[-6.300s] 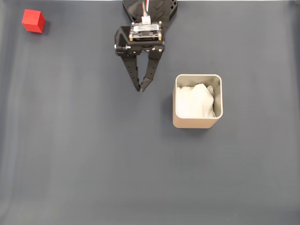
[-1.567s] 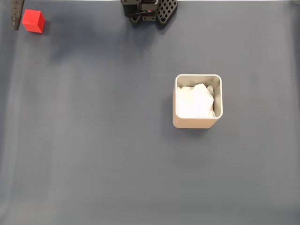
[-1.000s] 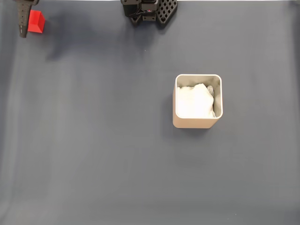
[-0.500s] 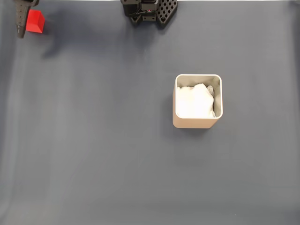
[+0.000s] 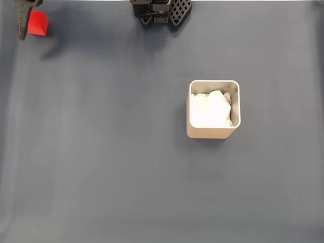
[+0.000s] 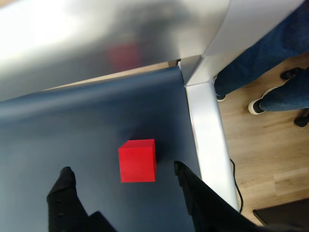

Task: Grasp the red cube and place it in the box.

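While the gripper stands wide open with a finger on either side of the red cube, we note the cube resting on the mat, well apart from the box.

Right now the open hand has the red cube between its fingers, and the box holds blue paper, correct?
Not quite: the paper in the box is white, as the fixed view shows. The open hand does have the red cube between its fingers.
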